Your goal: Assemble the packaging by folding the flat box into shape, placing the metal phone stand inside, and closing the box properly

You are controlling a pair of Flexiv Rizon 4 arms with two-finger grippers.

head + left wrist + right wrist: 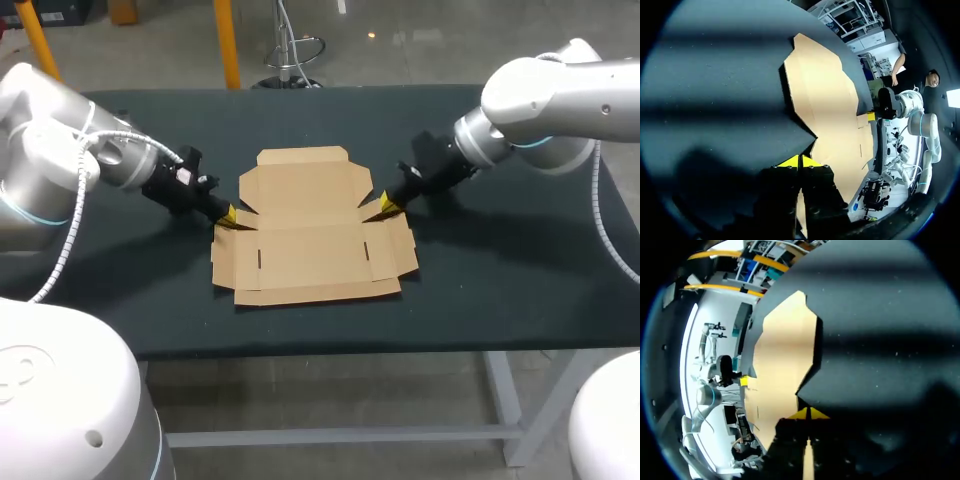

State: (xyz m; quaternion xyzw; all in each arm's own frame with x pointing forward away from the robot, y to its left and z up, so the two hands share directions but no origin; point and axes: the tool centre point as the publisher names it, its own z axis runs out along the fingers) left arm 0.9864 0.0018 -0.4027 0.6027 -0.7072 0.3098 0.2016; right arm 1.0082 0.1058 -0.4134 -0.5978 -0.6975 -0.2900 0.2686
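Closest to the front edge of the dark table lies the flat box, a sheet of brown cardboard spread out unfolded at the middle of the tabletop. A narrow long flap runs along its near side. Behind that is the wider panel with a short slit near each end and a side flap sticking out left and right. Further back the sheet narrows at a notch on either side, and an arm meets it at each notch. The left gripper comes in low from the left with its yellow tips at the left notch. In the left wrist view the left gripper has its fingers clenched close together with a thin strip of cardboard between them, so it looks pinched on the edge of the box there. The right gripper mirrors it at the right notch. In its own view the right gripper is likewise squeezed onto a sliver of the cardboard. Each wrist view catches the other arm's yellow tip across the sheet: the right one and the left one. Beyond the grippers, the far panel of the box lies flat, with clipped corners and a small tab along its back edge.
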